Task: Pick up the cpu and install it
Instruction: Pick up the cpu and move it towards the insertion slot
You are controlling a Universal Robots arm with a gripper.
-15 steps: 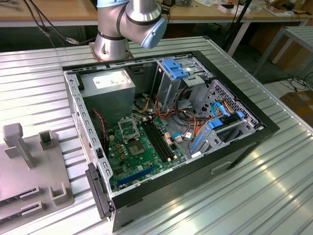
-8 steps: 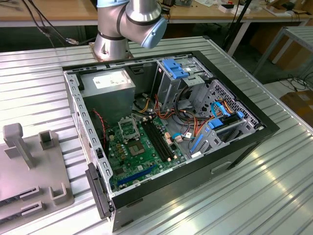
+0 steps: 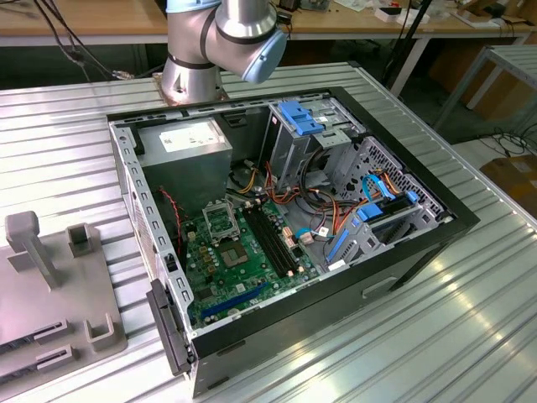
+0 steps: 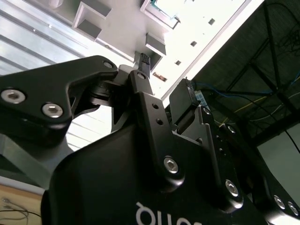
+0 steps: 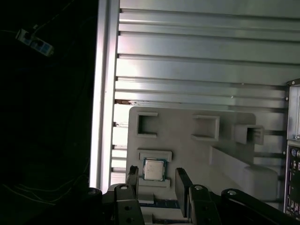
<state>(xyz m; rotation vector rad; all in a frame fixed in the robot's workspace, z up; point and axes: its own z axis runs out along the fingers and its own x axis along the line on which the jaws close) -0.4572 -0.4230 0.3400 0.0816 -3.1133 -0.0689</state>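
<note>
Well below the claw's spread fingers the cpu lies flat, silvery top up, in a square recess of a grey tray. The claw grips nothing. Beyond the claw, the tray rests on a ribbed metal table. Beside the tray, in the exterior view, an open case shows its motherboard and socket.
</note>
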